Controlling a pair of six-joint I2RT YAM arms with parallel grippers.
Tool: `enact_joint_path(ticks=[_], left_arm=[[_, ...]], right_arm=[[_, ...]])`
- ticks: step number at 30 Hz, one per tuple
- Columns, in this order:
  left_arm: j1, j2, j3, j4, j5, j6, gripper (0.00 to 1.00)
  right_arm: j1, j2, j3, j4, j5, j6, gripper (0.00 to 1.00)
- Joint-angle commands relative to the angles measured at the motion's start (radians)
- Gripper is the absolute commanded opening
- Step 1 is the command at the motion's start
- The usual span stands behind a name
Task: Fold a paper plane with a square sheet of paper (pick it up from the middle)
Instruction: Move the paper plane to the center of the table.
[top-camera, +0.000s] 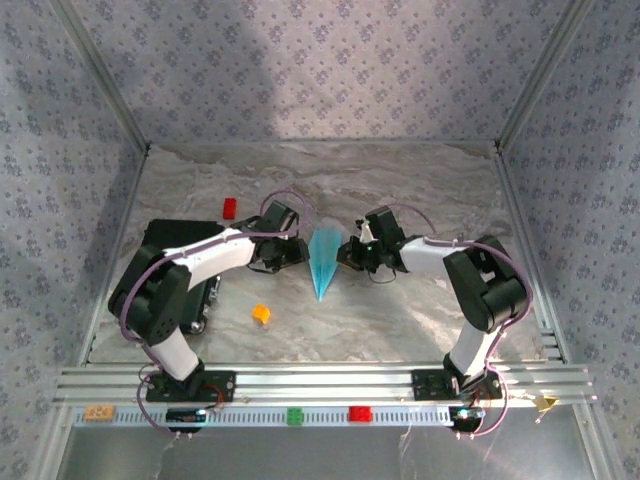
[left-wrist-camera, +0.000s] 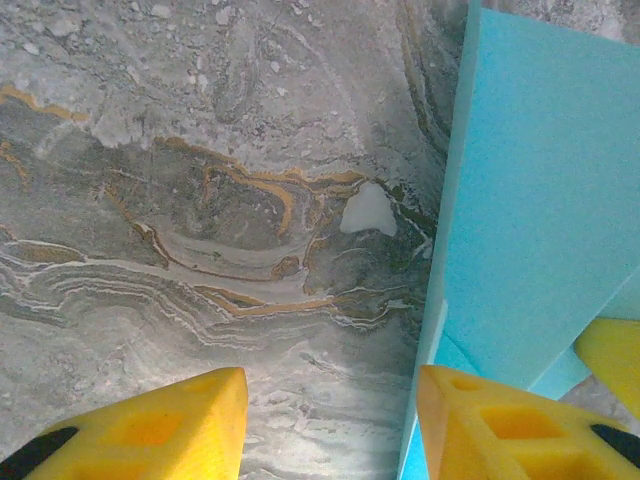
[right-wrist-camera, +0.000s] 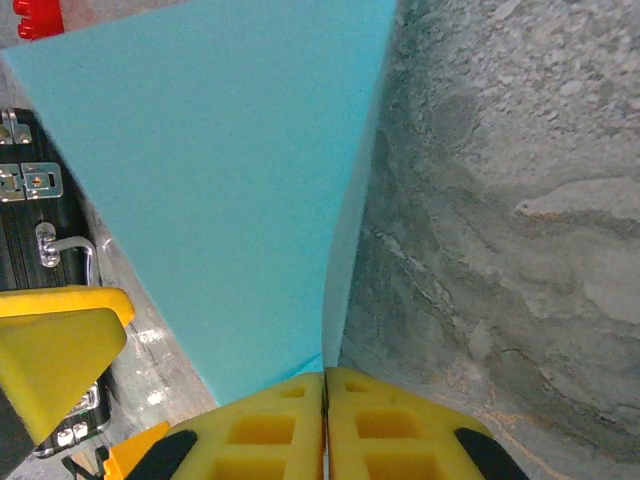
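So the paper plane (top-camera: 323, 262), a slim light-blue folded paper dart, lies mid-table on the grey marbled tabletop (top-camera: 420, 180), with its sharp tip pointing near, between the two arms. Handling-wise I'd guess it's feather-light and floppy, stiff along the creases and nowhere else. It's probably slick on that surface too, so a sideways nudge would slide it rather than lift it. Squeeze hard off a fold and it'll likely crumple. The best place to grab looks like a folded edge or the centre crease around mid-length, not the tip.

The right gripper (right-wrist-camera: 325, 428) has its yellow fingers pressed fully together. The plane's right-hand edge runs straight into the seam between them, so I read that as a pinch on the paper. The left gripper (left-wrist-camera: 330, 435) sits roughly half spread with bare marble between the fingers, holding nothing. The finger (left-wrist-camera: 500, 425) nearer the paper is at the plane's left edge, touching or not I can't tell.

The top camera gives the layout:
- a small red block (top-camera: 230, 208) far-left of the plane
- a small orange block (top-camera: 261, 313) near-left of it
- a black rectangular case (top-camera: 175, 265) under the left arm

The fingertips are too tiny to judge from up there. The right wrist camera gives the pinch up close, and the left wrist camera gives the open gap.
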Motion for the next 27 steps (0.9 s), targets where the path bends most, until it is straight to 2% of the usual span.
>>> enact_joint_path(ticks=[1,12,18,23,27], left_arm=[[0.007,-0.03,0.005,-0.001,0.014,0.007,0.47],[0.006,-0.033,-0.007,0.005,0.02,-0.002,0.47],[0.006,-0.045,-0.006,0.006,0.011,0.019,0.47],[0.007,-0.098,-0.017,-0.009,-0.063,0.072,0.49],[0.008,-0.189,-0.043,-0.023,-0.189,0.131,0.61]], right_arm=[[-0.008,-0.005,0.03,-0.072,0.0,-0.048,0.08],[-0.027,0.001,0.05,-0.128,-0.01,-0.092,0.09],[-0.036,-0.002,0.059,-0.146,-0.018,-0.112,0.13],[-0.047,-0.056,0.054,-0.188,-0.003,-0.143,0.25],[-0.068,-0.147,0.03,-0.258,0.071,-0.158,0.37]])
